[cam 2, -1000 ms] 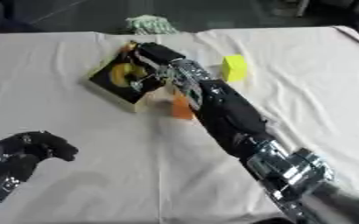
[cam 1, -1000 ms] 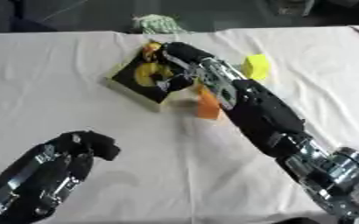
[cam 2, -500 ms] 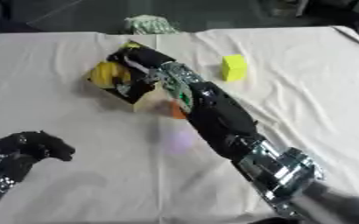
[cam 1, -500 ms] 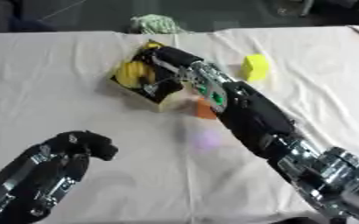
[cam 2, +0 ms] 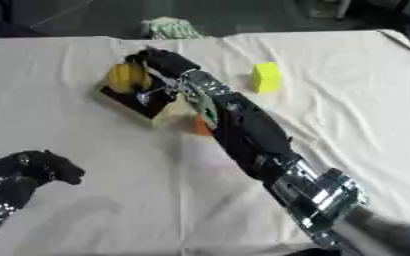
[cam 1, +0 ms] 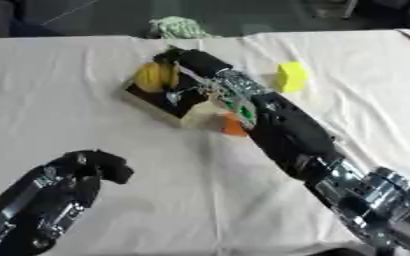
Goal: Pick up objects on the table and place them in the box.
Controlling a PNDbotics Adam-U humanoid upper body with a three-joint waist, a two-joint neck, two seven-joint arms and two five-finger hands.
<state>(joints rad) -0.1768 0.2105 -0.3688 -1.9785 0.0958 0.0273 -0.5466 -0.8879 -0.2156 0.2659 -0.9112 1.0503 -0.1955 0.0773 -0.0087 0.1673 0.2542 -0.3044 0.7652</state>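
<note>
My right arm reaches from the lower right up to an open box (cam 1: pixel 195 116) with a dark inside and pale walls, near the table's far middle. My right hand (cam 1: pixel 194 60) is over the box's far edge, fingers opened wide beside a rounded yellow object (cam 1: pixel 152 76) that stands at the box's left side. A small orange object (cam 1: pixel 233 126) lies on the cloth just right of the box, partly hidden by my forearm. A yellow-green cube (cam 1: pixel 291 76) sits further right. My left hand (cam 1: pixel 90 167) hovers at the lower left, fingers curled, holding nothing.
A green-and-white bundle (cam 1: pixel 179 26) lies at the table's far edge. The white cloth (cam 1: pixel 77 125) covers the whole table. Dark floor shows beyond the far edge.
The yellow object, lying flat in the box a second ago, now stands up at the box's left side beside my right hand. My left hand has hardly moved.
</note>
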